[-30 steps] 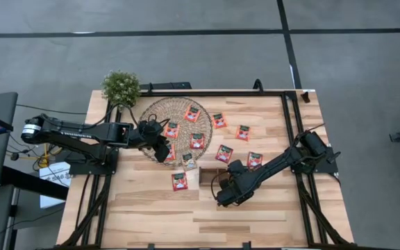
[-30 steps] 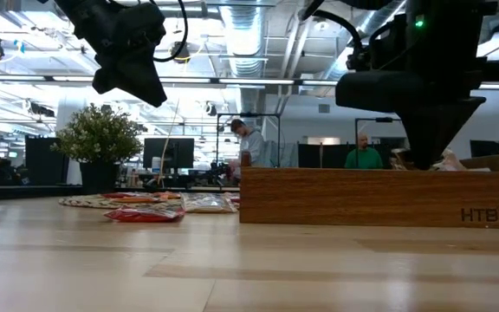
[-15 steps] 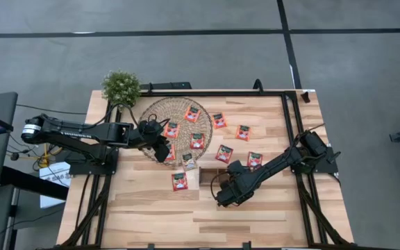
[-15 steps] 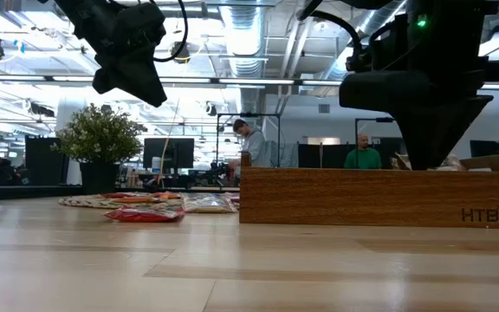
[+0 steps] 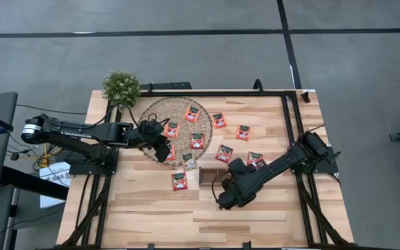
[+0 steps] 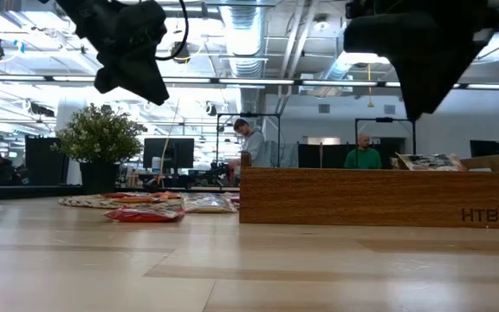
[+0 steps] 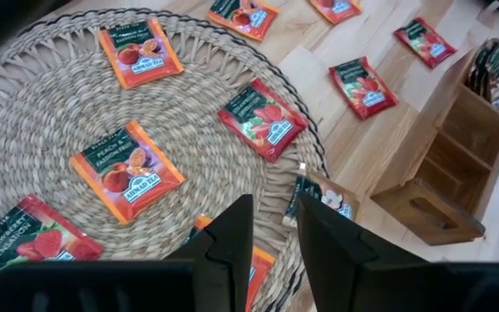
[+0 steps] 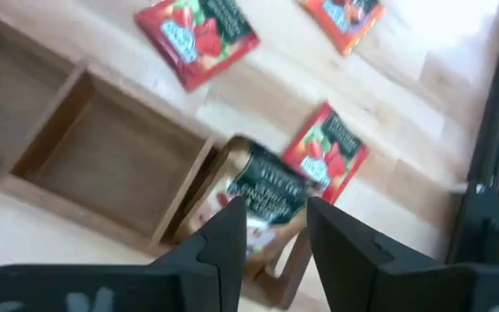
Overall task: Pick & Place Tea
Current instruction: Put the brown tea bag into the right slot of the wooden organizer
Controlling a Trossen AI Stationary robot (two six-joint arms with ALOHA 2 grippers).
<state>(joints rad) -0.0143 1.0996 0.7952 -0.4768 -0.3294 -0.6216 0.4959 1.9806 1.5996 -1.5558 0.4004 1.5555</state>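
Wooden tray (image 6: 379, 197) right, sachets (image 6: 144, 213) lying left, potted plant (image 6: 99, 143) behind, possibly sachets atop tray

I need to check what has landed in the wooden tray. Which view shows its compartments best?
The right wrist view: it looks into the wooden tray, sachets in one end compartment. The left wrist view shows it at the edge, the high view mostly under the right arm, the low view only its side wall.

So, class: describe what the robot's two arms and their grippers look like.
Both arms are dark, nearly black, jointed and slim. The left arm has a white band near its base and black cables looping by the left gripper. The right gripper has two flat, dark, squared fingers, like the left.
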